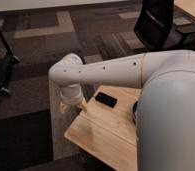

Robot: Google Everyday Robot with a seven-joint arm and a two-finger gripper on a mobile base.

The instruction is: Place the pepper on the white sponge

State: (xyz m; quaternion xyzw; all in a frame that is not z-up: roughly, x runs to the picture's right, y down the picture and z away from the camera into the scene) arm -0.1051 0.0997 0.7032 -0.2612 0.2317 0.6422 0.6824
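Observation:
The pepper and the white sponge are out of view, either hidden behind my arm or outside the picture. My white arm (106,70) reaches left across the picture, bends at an elbow and points down at the left corner of the wooden table (103,132). My gripper (73,104) hangs at the end of the arm, just over the table's left edge. Only a pale yellowish part of it shows below the wrist.
A small flat black object (106,99) lies on the table near the gripper. My arm's bulky white body (171,115) covers the table's right side. A black office chair (158,25) stands at the back right, another chair base (1,60) at the left, on patterned carpet.

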